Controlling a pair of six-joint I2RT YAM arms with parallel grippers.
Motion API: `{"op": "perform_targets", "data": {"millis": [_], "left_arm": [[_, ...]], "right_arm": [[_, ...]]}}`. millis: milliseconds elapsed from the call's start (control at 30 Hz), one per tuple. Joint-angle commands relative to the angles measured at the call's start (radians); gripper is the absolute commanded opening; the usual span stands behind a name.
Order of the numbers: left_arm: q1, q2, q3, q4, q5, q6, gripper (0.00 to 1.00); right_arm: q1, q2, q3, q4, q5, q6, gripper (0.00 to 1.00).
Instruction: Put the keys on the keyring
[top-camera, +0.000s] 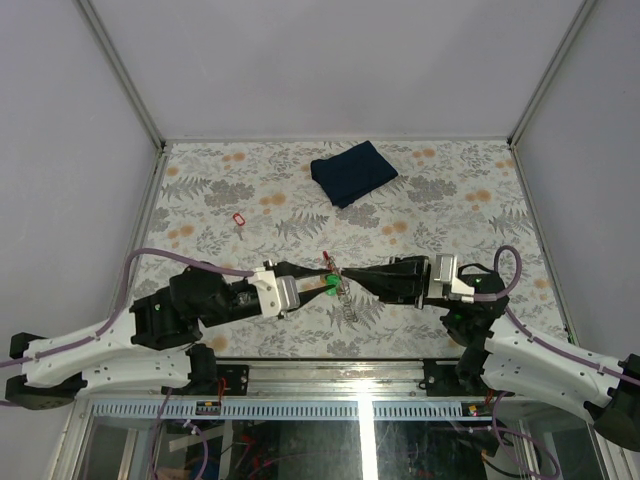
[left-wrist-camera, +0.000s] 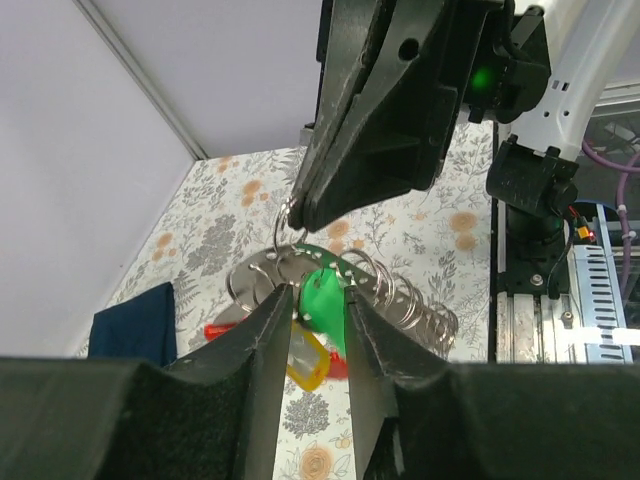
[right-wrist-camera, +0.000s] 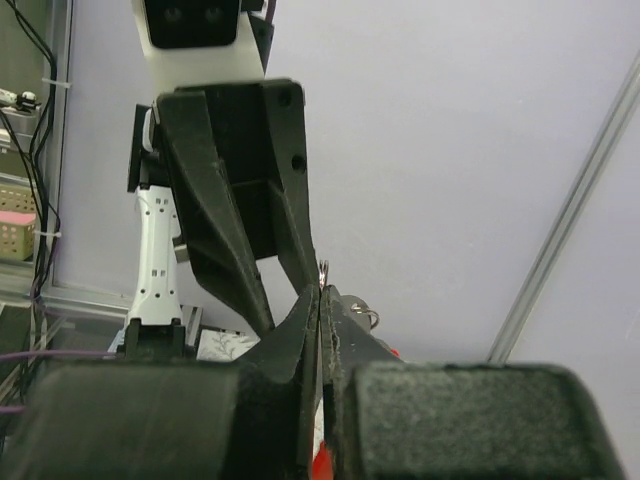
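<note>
My left gripper (top-camera: 330, 283) is part open around the green-headed key (top-camera: 331, 287), held above the table's near middle. In the left wrist view its fingers (left-wrist-camera: 270, 330) stand apart around the green head (left-wrist-camera: 322, 305). The yellow-orange key (left-wrist-camera: 308, 360) hangs just below it. My right gripper (top-camera: 343, 272) comes in from the right, tip to tip with the left, and is shut on the thin silvery keyring (left-wrist-camera: 288, 222). That loop pokes out between its pads (right-wrist-camera: 322, 272). A string of silvery rings (left-wrist-camera: 400, 295) (top-camera: 345, 306) dangles under both grippers. A red tag (left-wrist-camera: 222, 328) hangs beside them.
A folded dark blue cloth (top-camera: 352, 172) lies at the back middle of the flowered table (top-camera: 450, 200). A small red tag (top-camera: 238, 220) lies on the table's left half. Grey walls with metal corner posts enclose the table.
</note>
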Motion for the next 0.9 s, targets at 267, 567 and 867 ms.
{"op": "perform_targets", "data": {"millis": [267,567,867], "left_arm": [[-0.004,-0.039,-0.069,0.214,-0.009,-0.052,0.28],[-0.004,-0.036,-0.086,0.218,-0.006,-0.072,0.28],[-0.004,-0.019,-0.11,0.255,0.007,-0.104,0.29]], "right_arm": [[0.007,-0.023,0.08,0.088,0.021,-0.008,0.0],[0.006,-0.031,0.083,0.094,0.02,-0.005,0.0],[0.006,-0.029,0.085,0.094,0.017,-0.004,0.0]]}}
